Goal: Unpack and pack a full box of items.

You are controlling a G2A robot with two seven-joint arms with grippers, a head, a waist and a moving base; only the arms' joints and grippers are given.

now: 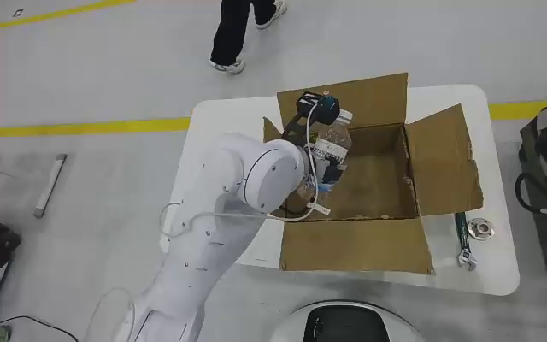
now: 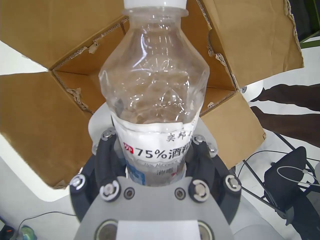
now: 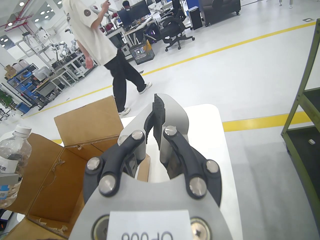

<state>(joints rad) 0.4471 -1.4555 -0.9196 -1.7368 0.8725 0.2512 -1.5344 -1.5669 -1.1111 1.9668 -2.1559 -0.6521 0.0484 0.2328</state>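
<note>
Top view: plastic bottle (image 1: 333, 137) held over the open cardboard box (image 1: 359, 245) on the table (image 1: 224, 120). Left wrist: left hand (image 2: 153, 142) clamps its labelled body. Right wrist: right hand (image 3: 156, 116) pinched together, empty. Likely unpacking; next, clear the flaps.

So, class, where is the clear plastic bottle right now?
The clear plastic bottle is clamped in the left gripper, over the left side of the open cardboard box in the top view.

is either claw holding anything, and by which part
The left claw grips the clear bottle around its labelled body; the right claw holds nothing.
</note>
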